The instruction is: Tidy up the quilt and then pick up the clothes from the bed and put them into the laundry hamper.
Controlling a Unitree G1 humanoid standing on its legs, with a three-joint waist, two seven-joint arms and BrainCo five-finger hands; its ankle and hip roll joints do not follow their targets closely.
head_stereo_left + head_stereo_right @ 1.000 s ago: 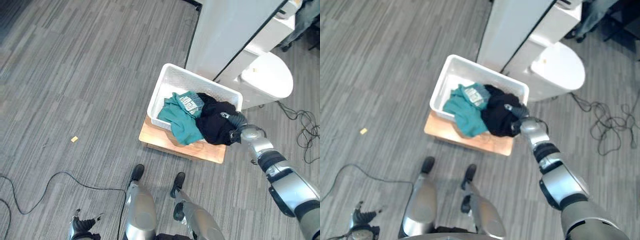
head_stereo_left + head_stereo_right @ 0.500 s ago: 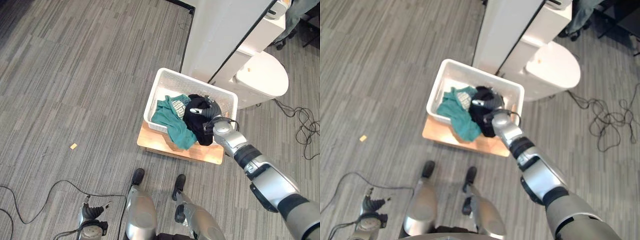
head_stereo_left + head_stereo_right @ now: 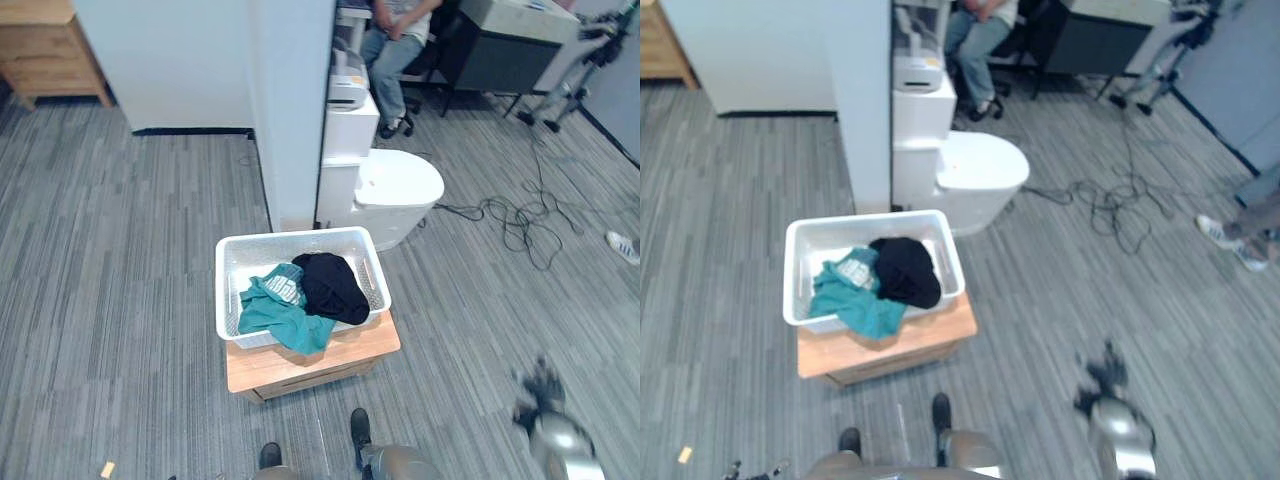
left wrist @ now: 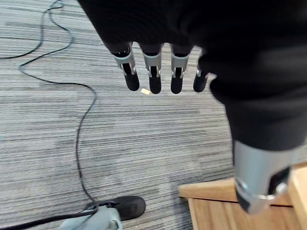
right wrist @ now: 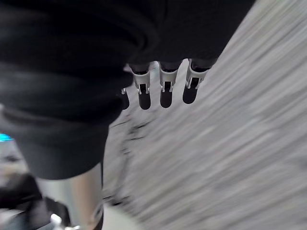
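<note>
Fingers (image 5: 165,91) of the right hand (image 3: 545,415) hang straight and loose above grey plank flooring (image 3: 120,250), holding nothing; that hand sits low at about 4 o'clock from the hamper, well apart from it. Left hand (image 4: 158,43) fingers likewise point straight down over the floor, empty, with a small tan scrap (image 4: 146,91) lying beyond their tips and a corner of the wooden stand (image 4: 225,203) near its thumb.

One white laundry hamper (image 3: 228,290) rests on one low wooden stand (image 3: 310,360) at the middle of the scene. Two garments lie inside: one teal shirt (image 3: 275,312) toward 9 o'clock, its hem draped over the hamper's near rim, and one black garment (image 3: 332,285) toward 3 o'clock, touching the teal one. The shirt carries a pale printed patch, too small to read.

Behind the hamper, at 12 o'clock, stands one white partition (image 3: 290,100), and beside it one white rounded machine (image 3: 395,195). One seated person (image 3: 395,40) in jeans appears at the far edge. Two shoes show at 3 o'clock.
</note>
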